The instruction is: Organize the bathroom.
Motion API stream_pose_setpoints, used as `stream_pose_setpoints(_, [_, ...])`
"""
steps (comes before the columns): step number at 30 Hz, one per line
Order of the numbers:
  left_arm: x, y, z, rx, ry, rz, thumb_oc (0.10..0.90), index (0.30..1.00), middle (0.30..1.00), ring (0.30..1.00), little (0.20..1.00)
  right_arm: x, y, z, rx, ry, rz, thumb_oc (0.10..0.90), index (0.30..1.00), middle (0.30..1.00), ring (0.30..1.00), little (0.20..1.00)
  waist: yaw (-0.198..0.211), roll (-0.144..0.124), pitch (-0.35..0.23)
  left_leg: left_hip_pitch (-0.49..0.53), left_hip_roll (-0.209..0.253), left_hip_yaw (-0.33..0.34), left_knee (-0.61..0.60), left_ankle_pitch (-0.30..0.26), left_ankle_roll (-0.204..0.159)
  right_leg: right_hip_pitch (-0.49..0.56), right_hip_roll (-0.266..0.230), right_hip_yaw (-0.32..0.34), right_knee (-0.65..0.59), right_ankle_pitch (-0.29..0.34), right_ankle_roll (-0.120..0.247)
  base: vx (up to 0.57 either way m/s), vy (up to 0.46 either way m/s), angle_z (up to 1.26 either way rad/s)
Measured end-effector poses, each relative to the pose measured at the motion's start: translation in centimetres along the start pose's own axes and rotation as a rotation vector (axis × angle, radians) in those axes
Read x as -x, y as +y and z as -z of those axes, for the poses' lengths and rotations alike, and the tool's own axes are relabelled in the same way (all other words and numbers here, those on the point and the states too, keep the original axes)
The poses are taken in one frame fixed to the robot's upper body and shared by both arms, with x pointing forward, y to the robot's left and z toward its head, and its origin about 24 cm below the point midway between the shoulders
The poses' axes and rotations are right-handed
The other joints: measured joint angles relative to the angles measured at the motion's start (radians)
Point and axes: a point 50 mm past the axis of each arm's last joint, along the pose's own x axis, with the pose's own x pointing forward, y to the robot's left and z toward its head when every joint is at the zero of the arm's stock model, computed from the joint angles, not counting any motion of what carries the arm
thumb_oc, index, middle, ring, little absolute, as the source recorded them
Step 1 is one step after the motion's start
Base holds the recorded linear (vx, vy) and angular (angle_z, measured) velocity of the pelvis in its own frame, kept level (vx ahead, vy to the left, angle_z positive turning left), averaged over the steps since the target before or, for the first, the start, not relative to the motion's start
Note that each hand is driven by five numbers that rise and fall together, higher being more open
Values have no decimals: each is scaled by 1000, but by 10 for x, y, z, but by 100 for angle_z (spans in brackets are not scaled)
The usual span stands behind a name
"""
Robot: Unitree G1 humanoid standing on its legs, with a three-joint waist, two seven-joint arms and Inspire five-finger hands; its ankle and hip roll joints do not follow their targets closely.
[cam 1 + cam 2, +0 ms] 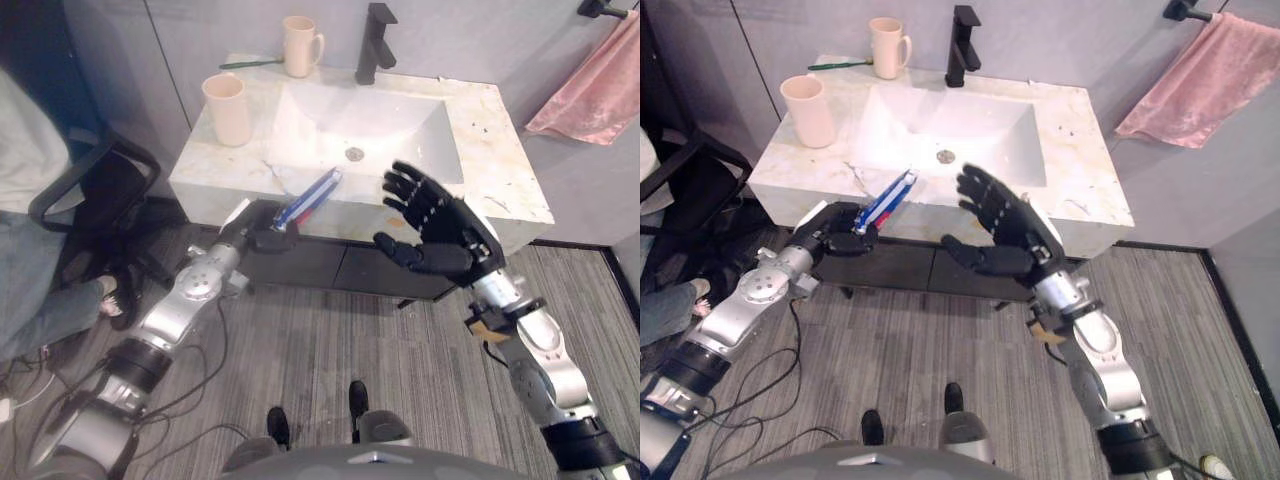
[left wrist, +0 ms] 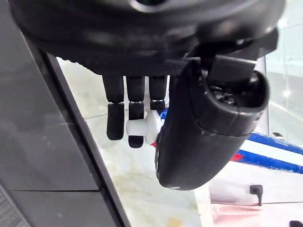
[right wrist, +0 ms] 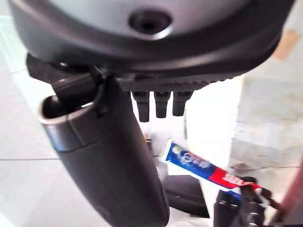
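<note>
1. Left robot hand [image 1: 268,238], at the front edge of the worktop [image 1: 500,180]: fingers curled round the cap end of the toothpaste tube [image 1: 310,196]. The tube slants up over the basin rim.
2. Right robot hand [image 1: 432,222]: fingers spread and straight, empty, just beside the tube's free end.
3. Risk: the grip sits at one end only, so the tube could pivot or slip and drop into the sink [image 1: 365,125] or onto the floor.
4. Risk: a reach towards the near cup [image 1: 229,109] or the far mug [image 1: 301,46] could tip either one.
</note>
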Motion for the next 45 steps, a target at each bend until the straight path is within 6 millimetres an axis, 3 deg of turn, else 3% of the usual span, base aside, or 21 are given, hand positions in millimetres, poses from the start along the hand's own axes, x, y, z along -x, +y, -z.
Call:
stream_pose_setpoints(4, [-4, -4, -8, 86, -29, -23, 400, 300, 300, 300, 300, -22, -2, -18, 20, -92, -1, 800, 900, 900, 900, 900, 5, 6, -2, 8, 1, -3, -1, -3, -4, 10, 1, 0, 0, -3, -5, 11, 16, 1])
stream_pose_setpoints(9, [-10, -2, -24, 135, -68, -62, 400, 300, 300, 300, 300, -35, -4, -27, 39, -129, 61, 800, 900, 900, 900, 900, 15, 10, -4, 4, 1, -21, -1, -3, -9, 15, 0, -7, 0, -10, -14, 11, 11, 9])
stream_pose_setpoints(13, [-23, -6, -54, 205, -153, -107, 400, 300, 300, 300, 300, -56, -4, -18, 50, -77, 126, 800, 900, 900, 900, 900, 21, 14, -5, -4, 5, -42, 1, 10, -7, 18, 3, -21, -1, -12, -17, 22, 10, 17])
stream_pose_setpoints(16, [-26, -7, -65, 211, -188, -114, 400, 300, 300, 300, 300, -56, -7, -9, 41, -24, 151, 800, 900, 900, 900, 900, 26, 15, -4, -4, 7, -52, 1, 11, -9, 23, 4, -31, -1, -13, -18, 5, 5, 12])
stream_pose_setpoints(17, [-28, -5, -75, 207, -216, -126, 400, 300, 300, 300, 300, -53, -12, 3, 0, 38, 190, 800, 900, 900, 900, 900, 36, 20, -3, -4, 7, -56, 1, 12, -9, 25, 4, -34, -1, -13, -19, 2, 2, 6])
stream_pose_setpoints(21, [-30, -3, -80, 210, -230, -148, 400, 300, 300, 300, 300, -54, -10, 17, -62, 87, 212, 800, 900, 900, 900, 900, 40, 24, -5, -5, 6, -61, 2, 12, -9, 26, 3, -38, -1, -13, -19, 3, 7, 5])
stream_pose_setpoints(25, [-34, -9, -90, 236, -258, -137, 400, 300, 300, 300, 300, -71, 7, 25, -175, 110, 163, 800, 900, 900, 900, 900, 46, 26, -4, -5, 6, -65, 2, 15, -11, 29, 3, -44, -1, -14, -20, 1, 2, 1])
stream_pose_setpoints(36, [-39, -12, -97, 248, -268, -132, 400, 300, 300, 300, 300, -108, 12, -13, -160, -20, 105, 800, 900, 900, 900, 900, 63, 28, -4, -4, 7, -77, 2, 20, -13, 38, 3, -60, -1, -16, -23, 0, 3, 4])
stream_pose_setpoints(45, [-41, -17, -99, 254, -261, -112, 400, 300, 300, 300, 300, -112, 13, -17, -173, -29, 112, 800, 900, 900, 900, 900, 64, 28, -5, -3, 7, -79, 2, 20, -13, 40, 3, -62, -1, -16, -24, 0, 0, 0])
